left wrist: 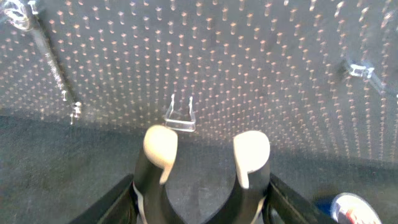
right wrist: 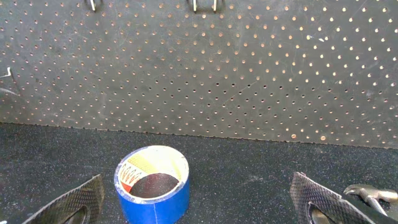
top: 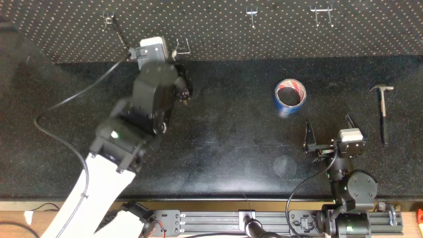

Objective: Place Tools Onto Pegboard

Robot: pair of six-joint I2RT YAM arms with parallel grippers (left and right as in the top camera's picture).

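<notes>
The black worktop (top: 225, 132) carries a blue tape roll (top: 287, 108) standing on end and a hammer (top: 383, 112) lying flat.

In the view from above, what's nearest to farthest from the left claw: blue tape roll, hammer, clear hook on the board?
1. The clear hook, on the pegboard just ahead of the left gripper.
2. The blue tape roll, right of centre.
3. The hammer, far right.

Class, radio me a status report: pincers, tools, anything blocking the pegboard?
Left pincer holding a two-handled tool, at a pegboard hook. Right pincer open, empty, facing the tape roll. Hammer lies on the table. Nothing blocking.
</notes>
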